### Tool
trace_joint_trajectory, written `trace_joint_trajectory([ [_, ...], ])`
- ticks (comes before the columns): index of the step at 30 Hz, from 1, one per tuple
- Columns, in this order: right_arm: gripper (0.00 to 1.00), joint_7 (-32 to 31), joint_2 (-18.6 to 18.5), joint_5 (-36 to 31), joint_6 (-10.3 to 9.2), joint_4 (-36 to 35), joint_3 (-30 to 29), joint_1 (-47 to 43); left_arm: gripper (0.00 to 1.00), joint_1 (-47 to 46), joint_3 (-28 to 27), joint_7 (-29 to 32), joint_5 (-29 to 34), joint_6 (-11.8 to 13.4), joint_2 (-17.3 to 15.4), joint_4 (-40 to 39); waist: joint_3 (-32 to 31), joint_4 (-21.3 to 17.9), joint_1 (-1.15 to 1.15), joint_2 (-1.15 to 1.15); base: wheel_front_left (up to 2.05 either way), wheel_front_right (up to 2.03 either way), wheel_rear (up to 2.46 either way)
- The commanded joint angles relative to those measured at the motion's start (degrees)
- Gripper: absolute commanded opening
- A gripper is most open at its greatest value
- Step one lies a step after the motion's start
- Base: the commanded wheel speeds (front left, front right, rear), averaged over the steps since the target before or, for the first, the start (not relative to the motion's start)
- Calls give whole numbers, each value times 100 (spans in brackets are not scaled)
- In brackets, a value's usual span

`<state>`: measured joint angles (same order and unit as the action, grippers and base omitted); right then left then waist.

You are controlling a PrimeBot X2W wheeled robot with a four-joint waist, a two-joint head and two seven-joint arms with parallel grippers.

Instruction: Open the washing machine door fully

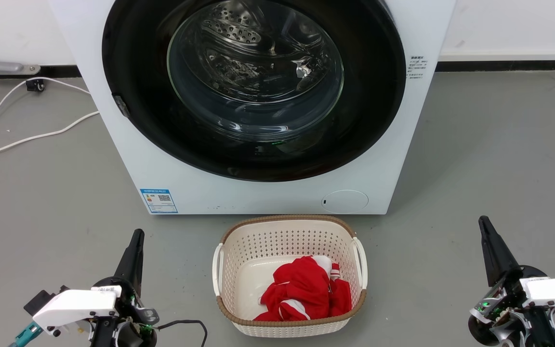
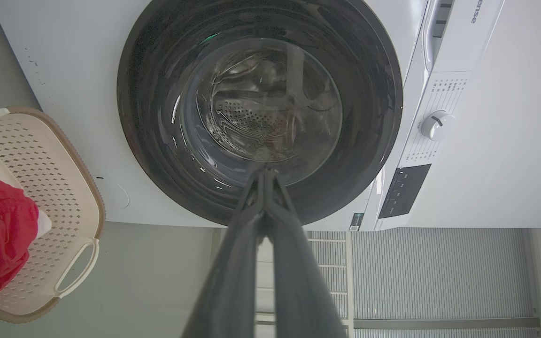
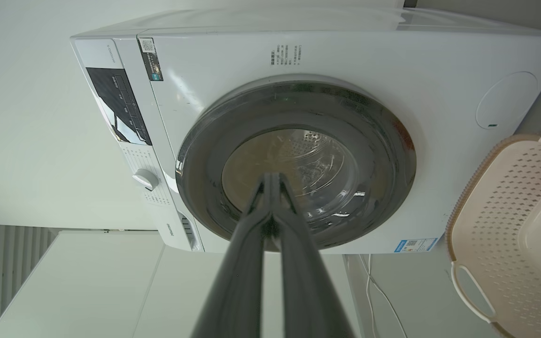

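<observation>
The white washing machine (image 1: 128, 144) stands straight ahead on the grey floor. Its round glossy black door (image 1: 369, 96) with the bulging glass window lies flat against the front, closed; a small latch piece sits on its left rim. My left gripper (image 1: 138, 235) rests low at the lower left, fingers together, well short of the machine. My right gripper (image 1: 483, 222) sits at the lower right, fingers also together, empty. In the left wrist view the door (image 2: 158, 155) lies beyond the shut gripper (image 2: 266, 172). The right wrist view shows the door (image 3: 383, 136) past its gripper (image 3: 270, 176).
A cream laundry basket (image 1: 239, 231) holding a red and white garment (image 1: 306, 289) stands on the floor between my grippers, just before the machine. White cables (image 1: 22, 140) trail over the floor at the left. A round flap (image 1: 345, 201) sits low on the machine's front.
</observation>
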<state>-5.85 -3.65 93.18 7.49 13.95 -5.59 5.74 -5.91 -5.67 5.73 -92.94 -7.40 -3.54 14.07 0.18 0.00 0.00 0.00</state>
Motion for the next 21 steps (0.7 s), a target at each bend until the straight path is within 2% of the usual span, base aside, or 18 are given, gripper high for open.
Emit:
trace_joint_trajectory([
  [1, 0, -4, 11, -41, 0, 2, -12, 80, 0, -54, -7, 16, 26, -16, 0, 6, 0, 0, 0, 0, 0, 0, 0],
  [15, 0, -23, 24, -53, 0, 2, -27, 81, 0, -56, -25, 26, 42, -16, 13, 7, 0, 0, 0, 0, 0, 0, 0],
  [16, 100, -7, 12, -25, 0, 4, -21, 0, 100, 0, -14, 15, 11, 0, 10, 6, 0, 0, 0, 0, 0, 0, 0],
  [21, 100, 77, 28, -63, 0, 36, 48, -98, 100, 66, 66, -69, 15, 2, 35, 65, 1, -2, 0, 0, 0, 0, 0],
])
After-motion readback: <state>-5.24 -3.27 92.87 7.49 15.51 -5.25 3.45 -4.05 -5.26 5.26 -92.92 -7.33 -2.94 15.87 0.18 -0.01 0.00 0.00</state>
